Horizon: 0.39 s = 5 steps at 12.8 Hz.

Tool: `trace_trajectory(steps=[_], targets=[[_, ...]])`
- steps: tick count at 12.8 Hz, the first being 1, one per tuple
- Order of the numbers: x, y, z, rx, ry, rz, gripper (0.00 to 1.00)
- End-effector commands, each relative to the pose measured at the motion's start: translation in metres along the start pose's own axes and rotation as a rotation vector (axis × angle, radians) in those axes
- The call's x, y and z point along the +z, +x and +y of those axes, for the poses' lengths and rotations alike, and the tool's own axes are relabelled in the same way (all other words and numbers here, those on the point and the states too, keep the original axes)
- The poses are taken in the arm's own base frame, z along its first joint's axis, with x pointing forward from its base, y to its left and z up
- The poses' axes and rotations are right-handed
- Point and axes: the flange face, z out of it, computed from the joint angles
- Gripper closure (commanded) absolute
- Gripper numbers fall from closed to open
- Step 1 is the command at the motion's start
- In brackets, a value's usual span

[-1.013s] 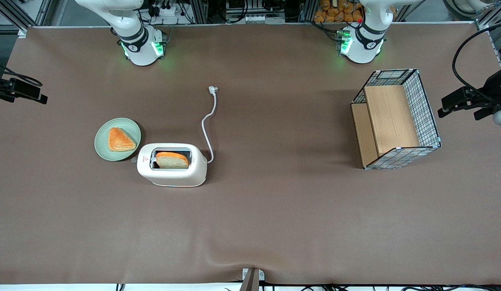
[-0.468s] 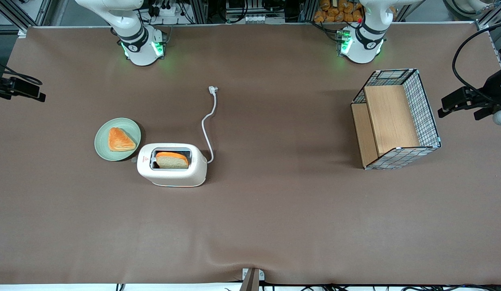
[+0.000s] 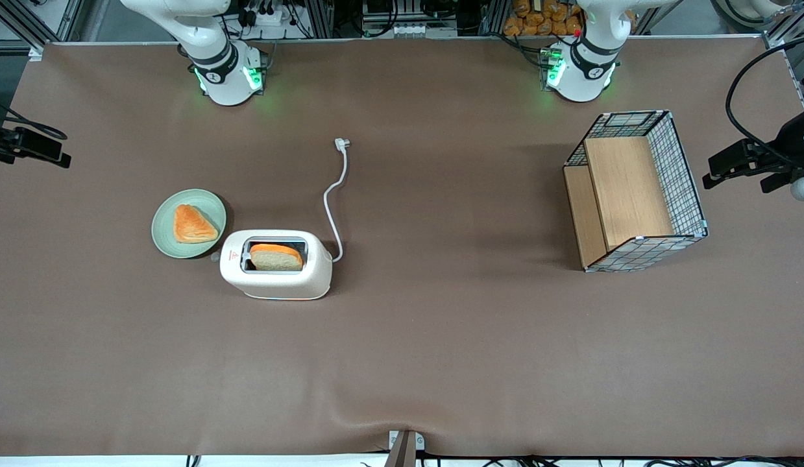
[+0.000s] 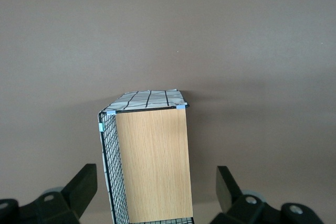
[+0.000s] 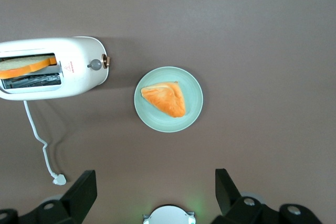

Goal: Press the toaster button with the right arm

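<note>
**A:** Where does the toaster stand?

**B:** On the brown desk, toward the working arm's end. It is cream-white, and a slice of bread with an orange crust sticks up out of its top slot. Its thin white cord runs away from the front camera and ends in a plug lying on the desk.

**A:** And the button?

**B:** A small grey knob on the toaster's narrow end, by the red triangle mark. That end faces a pale green plate, just beside it, which carries a triangular orange pastry.

**A:** Where is the right arm's hand?

**B:** High above the desk's edge at the working arm's end, well apart from the toaster. In its wrist view the two black fingers stand wide apart with nothing between them, looking down on toaster, plate and plug.

**A:** Anything else?

**B:** A wire-mesh basket with wooden panels lies tipped on its side toward the parked arm's end of the desk.
</note>
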Motion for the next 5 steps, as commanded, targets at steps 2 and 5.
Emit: trace_trajectory(steps=[2,5], targets=[[0.0012,0.0008,-0.0021,0.015,-0.01,0.007,0.0],[0.0047,0.0,-0.0045,0.01,-0.011,-0.002,0.0]])
